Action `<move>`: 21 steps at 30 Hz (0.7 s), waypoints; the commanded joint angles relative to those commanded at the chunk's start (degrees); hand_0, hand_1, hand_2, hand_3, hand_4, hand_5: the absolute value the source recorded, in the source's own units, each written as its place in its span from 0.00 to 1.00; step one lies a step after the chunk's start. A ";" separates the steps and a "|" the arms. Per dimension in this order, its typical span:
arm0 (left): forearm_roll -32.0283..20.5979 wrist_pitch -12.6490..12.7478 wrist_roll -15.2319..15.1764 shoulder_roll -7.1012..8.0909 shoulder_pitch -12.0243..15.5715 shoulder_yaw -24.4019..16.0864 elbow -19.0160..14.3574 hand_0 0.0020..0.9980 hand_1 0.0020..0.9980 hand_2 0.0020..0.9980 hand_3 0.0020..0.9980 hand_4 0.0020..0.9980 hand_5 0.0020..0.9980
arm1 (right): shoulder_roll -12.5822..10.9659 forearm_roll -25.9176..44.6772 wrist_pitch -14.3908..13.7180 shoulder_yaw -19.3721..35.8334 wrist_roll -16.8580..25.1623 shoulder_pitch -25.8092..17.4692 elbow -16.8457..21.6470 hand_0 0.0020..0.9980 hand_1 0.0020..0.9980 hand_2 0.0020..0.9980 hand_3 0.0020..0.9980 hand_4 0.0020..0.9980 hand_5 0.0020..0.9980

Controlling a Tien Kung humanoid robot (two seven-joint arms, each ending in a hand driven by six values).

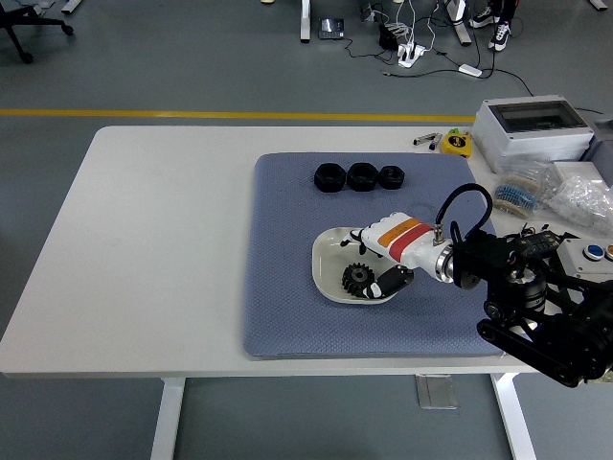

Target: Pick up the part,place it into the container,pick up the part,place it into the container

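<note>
A black gear [359, 279] lies in the shallow white square container [328, 251] at the middle of the blue-grey mat [287, 307]. My right hand [375, 261], white with orange and red stripes, reaches in from the right and hangs over the container's right half. Its white fingers [362, 235] are spread above the gear and its dark thumb [391, 282] is just right of the gear. Three black nut-like parts [360, 176] stand in a row at the mat's far edge. My left arm is out of view.
A grey electrical box [533, 127], plastic bags of small parts [584, 199] and a yellow tape measure [458, 142] sit at the table's far right. My right arm's black body [546, 307] covers the mat's right edge.
</note>
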 joint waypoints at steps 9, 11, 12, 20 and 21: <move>0.36 -0.08 0.06 0.02 0.04 -0.20 -0.01 0.70 0.72 0.74 0.64 0.67 0.64 | -1.83 2.08 -3.95 4.57 -0.83 -0.98 0.34 0.40 0.57 0.72 0.86 1.00 0.46; 0.32 -0.04 0.04 0.04 0.02 -0.19 0.00 0.70 0.72 0.74 0.64 0.67 0.64 | -2.30 2.63 -5.54 5.77 -1.33 -1.07 -0.77 0.40 0.57 0.72 0.86 1.00 0.46; 0.26 -0.03 0.01 0.06 0.02 -0.16 -0.01 0.70 0.72 0.74 0.64 0.67 0.64 | -2.46 2.88 -5.93 6.10 -1.37 -1.06 -1.44 0.40 0.57 0.72 0.86 1.00 0.46; 0.87 -0.13 0.12 -0.03 0.13 -0.49 -0.02 0.70 0.72 0.74 0.64 0.66 0.64 | -2.68 6.13 -6.35 4.94 -0.23 -1.15 -9.39 0.35 0.53 0.66 0.74 1.00 0.42; 1.00 -0.16 0.13 -0.07 0.15 -0.53 -0.03 0.70 0.72 0.74 0.64 0.66 0.64 | -2.52 6.89 -6.55 4.41 0.01 -1.27 -10.66 0.34 0.52 0.64 0.67 1.00 0.43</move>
